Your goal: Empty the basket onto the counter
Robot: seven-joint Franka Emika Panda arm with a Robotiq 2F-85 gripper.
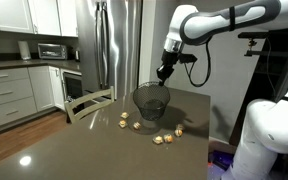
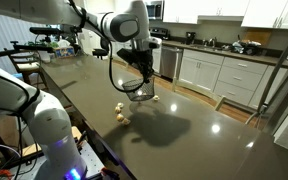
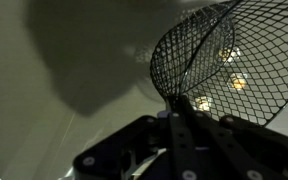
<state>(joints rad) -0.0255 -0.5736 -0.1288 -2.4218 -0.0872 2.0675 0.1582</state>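
Observation:
The black wire-mesh basket (image 1: 151,102) is held just above the dark glossy counter (image 1: 94,150), with my gripper (image 1: 164,72) shut on its rim. It also shows in an exterior view (image 2: 137,88) and in the wrist view (image 3: 219,60). My gripper (image 3: 174,118) clamps the basket's edge in the wrist view. Several small yellowish pieces (image 1: 164,137) lie scattered on the counter beside and below the basket; they also show in an exterior view (image 2: 121,114) and through the mesh in the wrist view (image 3: 234,82).
A steel refrigerator (image 1: 114,45) and white cabinets (image 1: 9,95) stand beyond the counter's far edge. A white robot base (image 1: 269,135) stands at the counter's side. An equipment stand sits at the counter's side, by the robot base.

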